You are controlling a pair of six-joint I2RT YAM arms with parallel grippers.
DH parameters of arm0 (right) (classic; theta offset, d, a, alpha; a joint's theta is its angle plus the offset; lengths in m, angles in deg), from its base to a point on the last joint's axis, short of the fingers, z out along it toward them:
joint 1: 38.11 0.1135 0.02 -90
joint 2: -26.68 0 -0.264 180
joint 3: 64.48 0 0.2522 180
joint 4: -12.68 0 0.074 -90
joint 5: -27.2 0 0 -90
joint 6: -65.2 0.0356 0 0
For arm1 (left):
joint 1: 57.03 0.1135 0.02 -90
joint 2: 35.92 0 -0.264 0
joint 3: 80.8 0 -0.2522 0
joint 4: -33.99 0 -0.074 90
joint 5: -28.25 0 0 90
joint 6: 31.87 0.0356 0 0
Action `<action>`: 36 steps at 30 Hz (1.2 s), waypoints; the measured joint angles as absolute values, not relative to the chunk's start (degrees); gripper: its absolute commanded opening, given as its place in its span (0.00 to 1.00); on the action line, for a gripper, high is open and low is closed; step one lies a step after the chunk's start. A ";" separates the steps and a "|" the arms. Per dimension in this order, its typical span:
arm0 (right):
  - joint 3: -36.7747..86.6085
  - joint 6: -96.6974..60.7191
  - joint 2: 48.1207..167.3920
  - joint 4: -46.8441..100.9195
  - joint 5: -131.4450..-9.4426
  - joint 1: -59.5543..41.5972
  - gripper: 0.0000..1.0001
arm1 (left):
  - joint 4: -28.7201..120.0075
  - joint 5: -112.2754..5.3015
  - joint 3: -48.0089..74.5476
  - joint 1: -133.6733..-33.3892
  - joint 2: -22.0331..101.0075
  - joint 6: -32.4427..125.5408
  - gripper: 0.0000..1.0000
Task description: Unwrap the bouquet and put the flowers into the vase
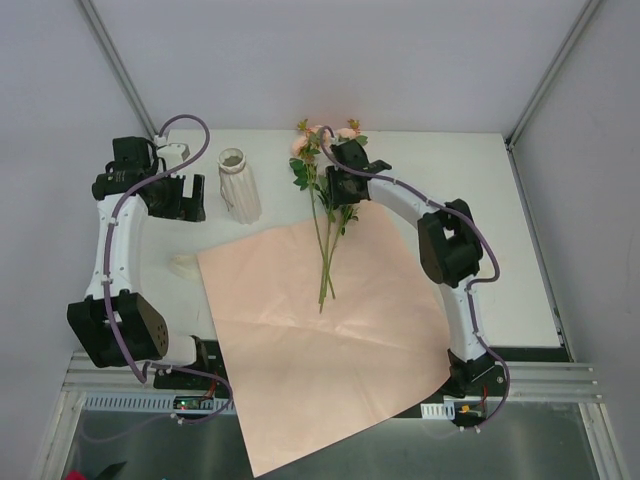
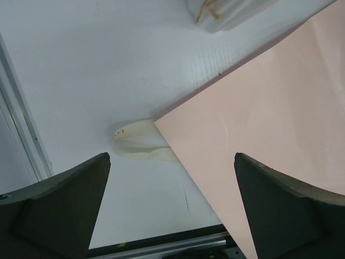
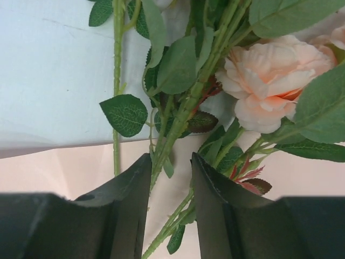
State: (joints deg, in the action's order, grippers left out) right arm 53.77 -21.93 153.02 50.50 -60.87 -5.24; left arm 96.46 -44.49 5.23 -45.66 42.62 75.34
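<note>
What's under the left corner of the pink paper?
A cream ribbon pokes out from beneath that corner of the paper, lying on the table. The rest of it, and anything else beneath the sheet, is covered.

Table (image 1: 470, 170): white. Pink paper sheet (image 1: 320, 340) is spread flat, its near corner hanging past the table's near edge.

Flowers (image 1: 325, 262) lie loose. Their stems rest on the far part of the sheet, with blooms and leaves on bare table beyond its far edge.

Right gripper (image 1: 337, 203) is low over the stems, among the leaves. Whether its jaws touch them cannot be told.

Vase (image 1: 240, 186) stands upright left of the flowers, near the sheet's far-left corner.

Left gripper (image 1: 185, 205) is just beside the vase, on its left.

Cream ribbon (image 1: 187, 265) lies at the sheet's left edge.
</note>
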 measured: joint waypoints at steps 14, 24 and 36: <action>54.80 -19.63 156.54 49.58 -63.25 -4.61 0.24 | 90.95 -46.39 13.78 -45.33 44.46 77.22 0.99; 50.73 -17.54 155.14 46.43 -63.47 -4.63 0.08 | 87.56 -47.49 16.18 -44.91 46.14 77.26 0.99; 42.80 -15.70 140.15 42.63 -63.78 -4.59 0.20 | 85.90 -47.53 17.45 -44.89 46.45 77.22 0.99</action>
State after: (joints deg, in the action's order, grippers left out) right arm 42.80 -15.70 140.15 42.63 -63.78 -4.59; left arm 85.90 -47.53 17.45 -44.89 46.45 77.22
